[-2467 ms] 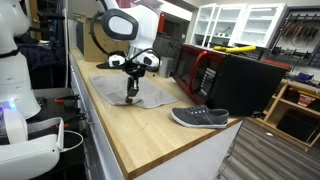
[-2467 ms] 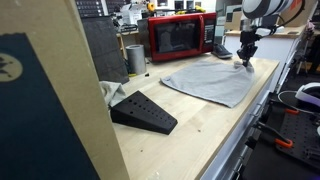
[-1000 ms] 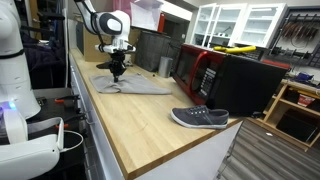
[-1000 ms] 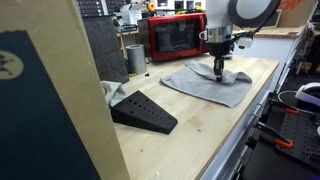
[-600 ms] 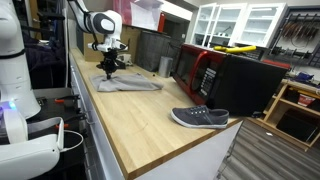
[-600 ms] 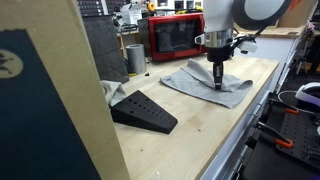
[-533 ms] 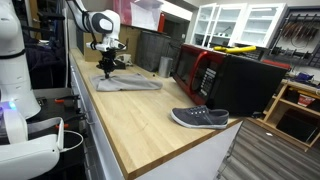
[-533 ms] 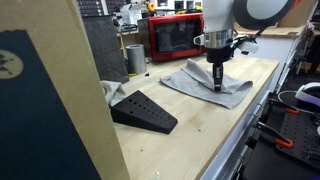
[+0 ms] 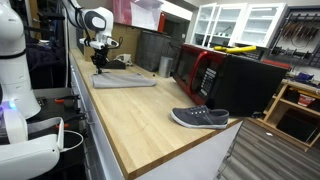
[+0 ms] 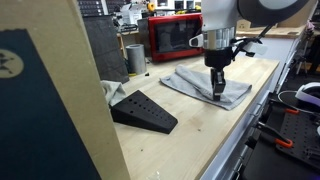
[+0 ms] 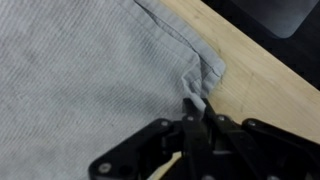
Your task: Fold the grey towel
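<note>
The grey towel lies on the wooden bench, doubled over into a narrower shape in both exterior views. My gripper stands low over the towel's edge nearest the bench front. In the wrist view the towel fills the left side, and a small puckered corner of it sits pinched between the narrow jaws of the gripper. The jaws look shut on that fold, with bare wood just to the right of it.
A dark grey shoe lies further along the bench. A red microwave and a metal cup stand at the back. A black wedge sits near the towel. The bench edge runs close to the gripper.
The gripper has dragged the towel's corner across the cloth along the bench, away from the shoe. The towel now lies folded over itself and narrower.
</note>
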{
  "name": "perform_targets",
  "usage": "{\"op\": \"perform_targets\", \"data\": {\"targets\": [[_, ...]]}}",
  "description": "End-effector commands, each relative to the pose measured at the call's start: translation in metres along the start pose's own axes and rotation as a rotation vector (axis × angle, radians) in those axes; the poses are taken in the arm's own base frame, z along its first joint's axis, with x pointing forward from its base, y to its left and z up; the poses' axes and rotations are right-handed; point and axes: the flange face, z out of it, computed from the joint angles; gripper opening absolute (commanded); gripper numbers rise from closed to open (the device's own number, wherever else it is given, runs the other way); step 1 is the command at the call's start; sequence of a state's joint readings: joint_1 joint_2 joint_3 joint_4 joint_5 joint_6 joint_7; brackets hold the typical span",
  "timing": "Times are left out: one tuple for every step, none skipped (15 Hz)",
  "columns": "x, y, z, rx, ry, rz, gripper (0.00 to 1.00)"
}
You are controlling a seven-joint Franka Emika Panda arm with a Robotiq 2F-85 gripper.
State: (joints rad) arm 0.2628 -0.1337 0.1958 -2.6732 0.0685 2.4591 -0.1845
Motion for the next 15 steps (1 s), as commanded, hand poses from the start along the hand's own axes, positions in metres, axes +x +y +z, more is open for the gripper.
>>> {"op": "perform_targets", "data": {"targets": [[-0.011, 0.003, -0.002, 0.010, 0.001, -0.031, 0.43], [-0.013, 0.006, -0.003, 0.008, 0.001, -0.029, 0.51], [-0.017, 0.014, -0.007, 0.007, 0.009, -0.025, 0.58], [-0.020, 0.024, -0.011, 0.006, 0.023, -0.007, 0.66], [-0.022, 0.036, -0.017, 0.012, 0.040, 0.012, 0.73], [-0.026, 0.052, -0.027, 0.020, 0.068, 0.048, 0.80], [-0.032, 0.067, -0.037, 0.028, 0.096, 0.081, 0.88], [-0.035, 0.086, -0.048, 0.038, 0.128, 0.123, 0.95], [-0.039, 0.105, -0.058, 0.044, 0.159, 0.166, 1.00], [-0.044, 0.126, -0.065, 0.049, 0.185, 0.213, 1.00], [-0.049, 0.145, -0.070, 0.043, 0.212, 0.261, 1.00], [-0.053, 0.164, -0.070, 0.030, 0.226, 0.314, 1.00], [-0.055, 0.180, -0.069, 0.019, 0.238, 0.358, 1.00], [-0.057, 0.195, -0.067, 0.013, 0.253, 0.398, 1.00], [-0.056, 0.207, -0.066, 0.004, 0.272, 0.436, 1.00]]}}
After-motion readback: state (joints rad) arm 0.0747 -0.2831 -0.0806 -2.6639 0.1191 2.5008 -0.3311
